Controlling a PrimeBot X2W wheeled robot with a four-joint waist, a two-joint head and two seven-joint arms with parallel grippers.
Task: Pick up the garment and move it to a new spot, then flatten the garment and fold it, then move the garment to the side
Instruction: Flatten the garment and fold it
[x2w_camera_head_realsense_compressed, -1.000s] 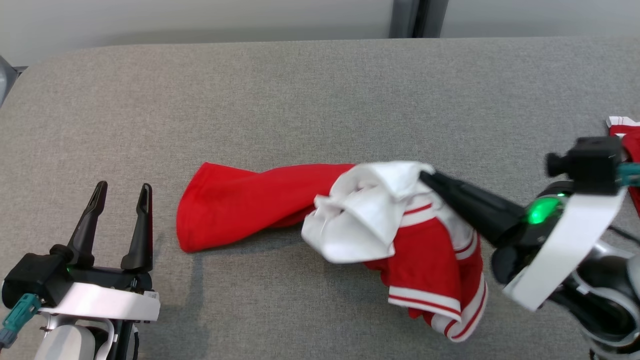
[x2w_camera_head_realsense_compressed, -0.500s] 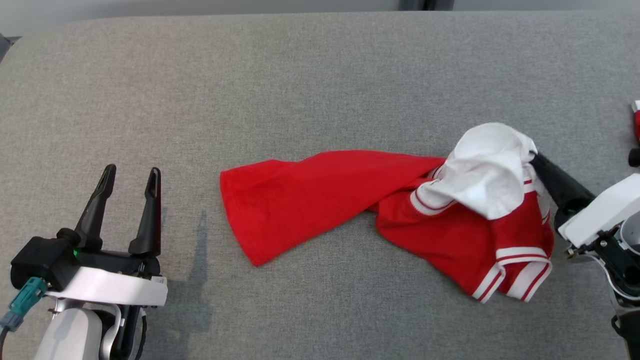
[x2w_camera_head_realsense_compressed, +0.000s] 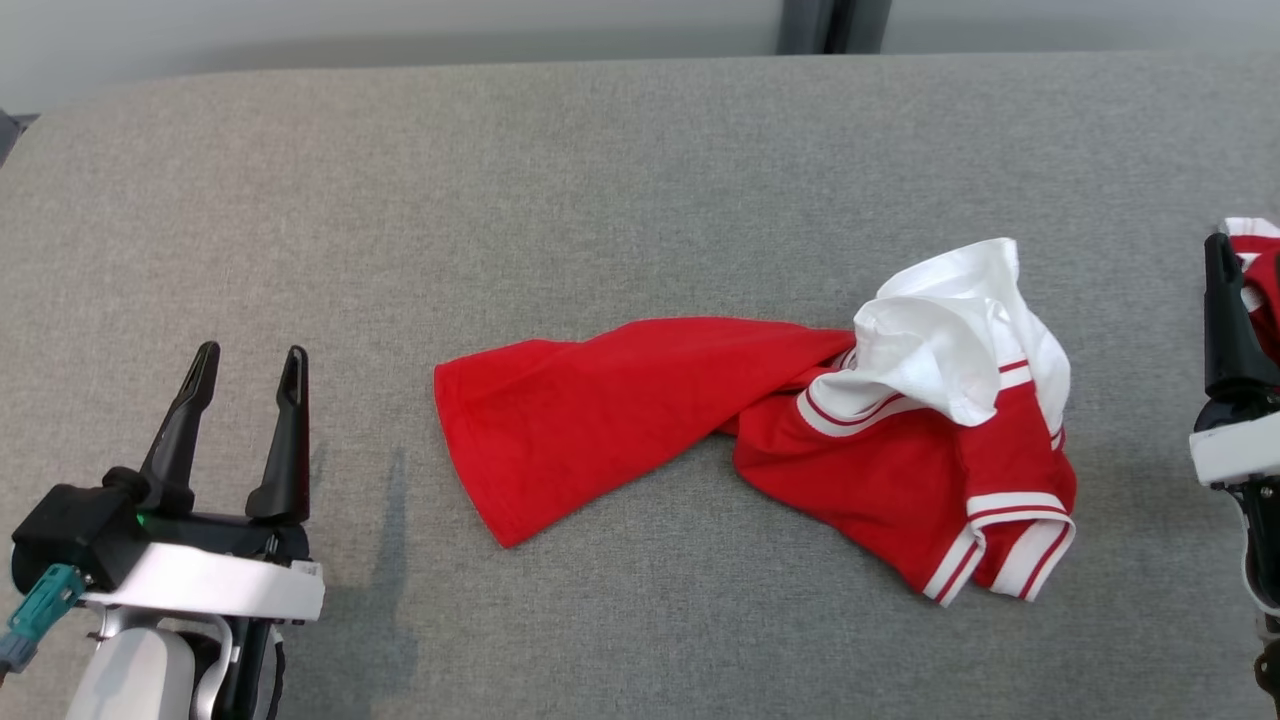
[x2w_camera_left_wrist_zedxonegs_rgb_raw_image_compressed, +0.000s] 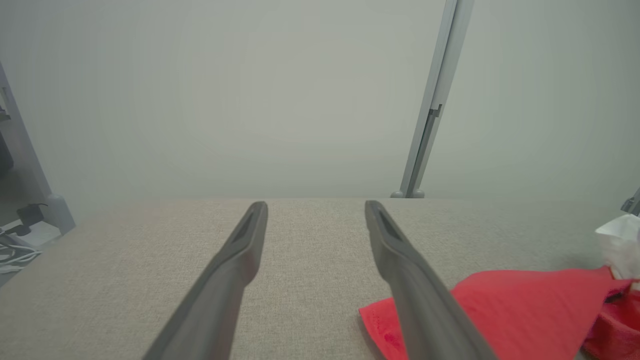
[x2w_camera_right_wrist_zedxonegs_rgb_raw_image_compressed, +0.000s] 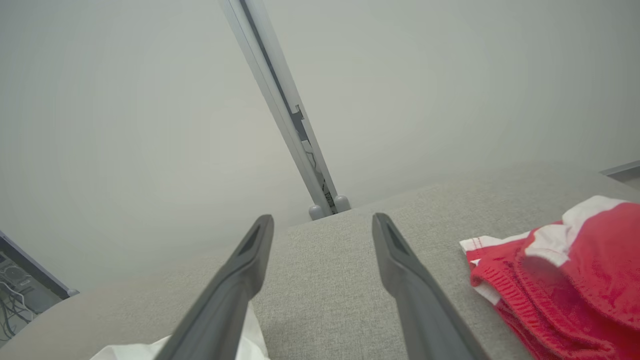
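On the table: the garment (x2w_camera_head_realsense_compressed: 760, 420), a red shirt with a white collar and red-striped white trim, lies crumpled on the grey fabric surface (x2w_camera_head_realsense_compressed: 600, 170), right of centre in the head view. Its red body runs out leftward, fairly flat, with the hem end nearest my left side. The white cloth bunches into a raised heap at the far right end. A striped sleeve cuff sits at the near right corner. The cloth twists where body meets shoulders.

My right gripper (x2w_camera_right_wrist_zedxonegs_rgb_raw_image_compressed: 322, 219): released. In the right wrist view both fingers stand wide apart, with bare grey surface between them and no cloth in the grasp. A scrap of the shirt's white cloth shows at the bottom edge just beside the left-hand finger; whether it touches, I cannot tell. In the head view one dark finger shows at the right edge, pointing away from me, apart from the shirt.

A second garment (x2w_camera_right_wrist_zedxonegs_rgb_raw_image_compressed: 565, 270), red and white, lies piled on the same surface to the right of that gripper, near it, apart from the fingers in the wrist view.

My left gripper (x2w_camera_head_realsense_compressed: 251, 350): released as well, fingers spread and empty, at the lower left of the head view, well apart from the shirt's hem. In the left wrist view the red hem lies low right, partly behind the right-hand finger.

Beyond the far edge: a pale wall and a grey upright post (x2w_camera_left_wrist_zedxonegs_rgb_raw_image_compressed: 430, 115).
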